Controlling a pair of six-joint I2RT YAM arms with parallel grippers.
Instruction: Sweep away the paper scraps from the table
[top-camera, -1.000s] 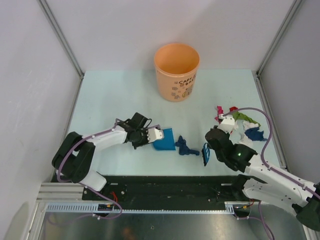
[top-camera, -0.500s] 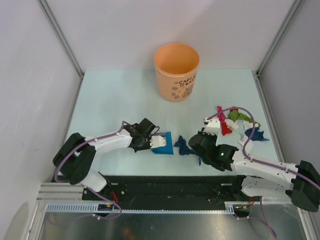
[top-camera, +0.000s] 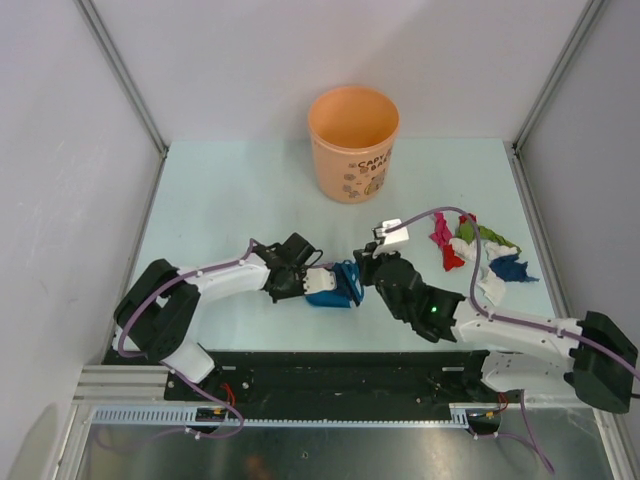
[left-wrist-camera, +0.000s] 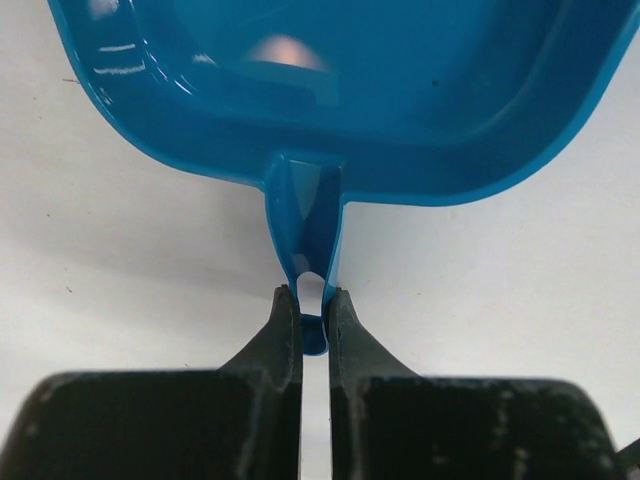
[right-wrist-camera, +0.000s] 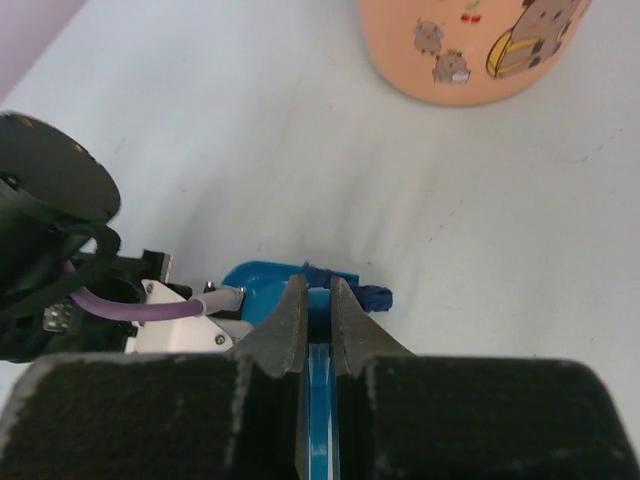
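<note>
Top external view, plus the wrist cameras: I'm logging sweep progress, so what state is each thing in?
Blue dustpan: lying on the table.
Left gripper: shut on the dustpan's handle.
Right gripper: shut on the small blue brush.
Orange bucket: upright, open.
Paper scraps: most heaped on the table, unswept; a dark blue one being swept onto the dustpan.

Plain grey walls on three sides, thin metal corner posts at left and right, pale mint-green table, black and metal rail along its near edge, soft even light
</note>
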